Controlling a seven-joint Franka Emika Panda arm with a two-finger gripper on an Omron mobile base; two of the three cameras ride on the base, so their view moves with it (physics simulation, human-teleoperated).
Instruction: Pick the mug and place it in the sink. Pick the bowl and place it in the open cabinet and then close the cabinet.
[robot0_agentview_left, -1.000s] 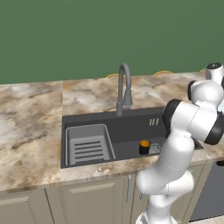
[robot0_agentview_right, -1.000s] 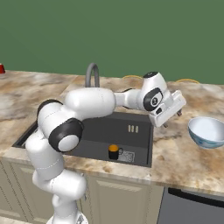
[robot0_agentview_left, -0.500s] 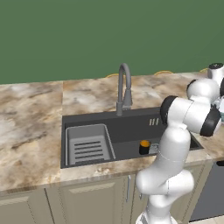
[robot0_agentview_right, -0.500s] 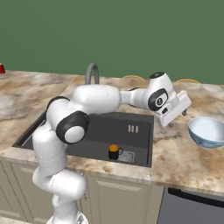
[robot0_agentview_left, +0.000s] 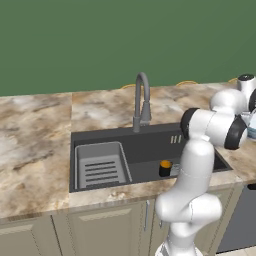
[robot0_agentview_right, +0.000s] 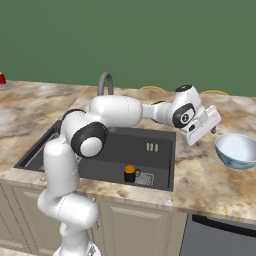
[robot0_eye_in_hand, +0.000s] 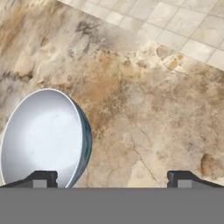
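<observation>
1. Right base view: the arm reaches across the sink to the counter on its right. The gripper hangs in the air just left of the bowl and does not touch it.
2. Same view: the bowl sits upright on the marble counter, well apart from the sink's right edge. White inside, blue markings on the outer wall.
3. Mug: black with an orange top, standing upright on the sink floor near the front wall. The left base view shows it too, right of the slotted tray insert, just left of the arm.
4. Left base view shows the basin, its right part hidden behind the arm, the tray insert and the gooseneck faucet. The right base view has the faucet mostly behind the arm.
5. Left base view: the bowl is a sliver at the right edge, behind the arm's elbow.
6. Hand view: both fingertips stand far apart at the bottom edge, so the jaws are wide with nothing between them. The bowl lies at lower left, its rim near the left fingertip; bare counter fills the gap between the tips. Pale floor tiles show at the top.
</observation>
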